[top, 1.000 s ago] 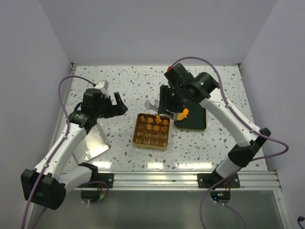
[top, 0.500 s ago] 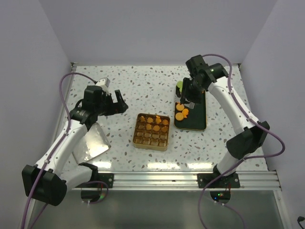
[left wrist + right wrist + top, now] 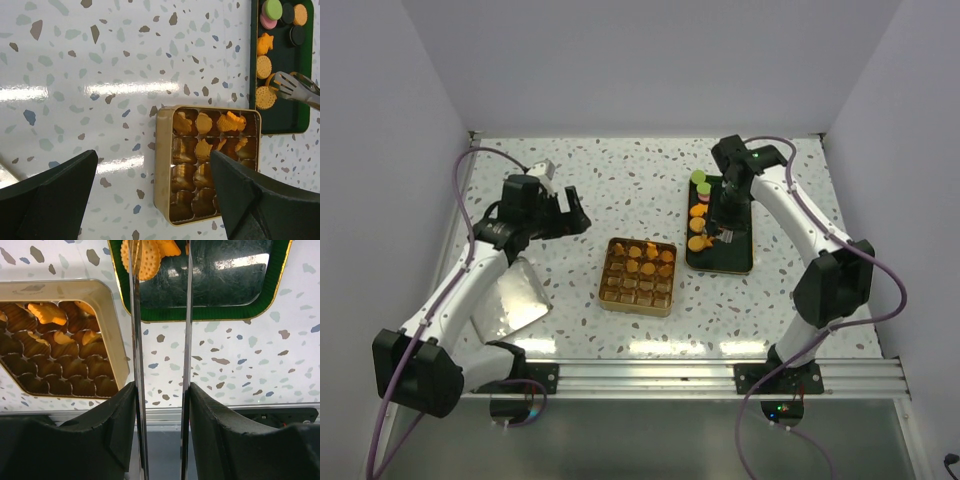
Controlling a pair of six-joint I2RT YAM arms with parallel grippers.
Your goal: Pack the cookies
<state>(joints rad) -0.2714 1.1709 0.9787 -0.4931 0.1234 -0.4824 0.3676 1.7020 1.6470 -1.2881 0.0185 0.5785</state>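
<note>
The cookies (image 3: 204, 122) are small, flat, orange-tan biscuits. At least six, some of animal shape, lie in the far cups of a square golden tin (image 3: 161, 170) with sixteen ribbed brown cups. More lie on the dark, green-rimmed tray (image 3: 285, 120) just beside the tin: at least three round dotted ones and one star-like. The tray also holds two green macarons (image 3: 272, 9), one pink macaron (image 3: 268, 22) and two dark round biscuits (image 3: 297, 35).

The right claw (image 3: 161, 395) is closed on thin metal tongs (image 3: 295, 86). Their forked tips are at a round cookie, but I cannot tell if they pinch it. The left claw (image 3: 570, 213) is wide open and empty above the speckled bench (image 3: 590, 180).
</note>
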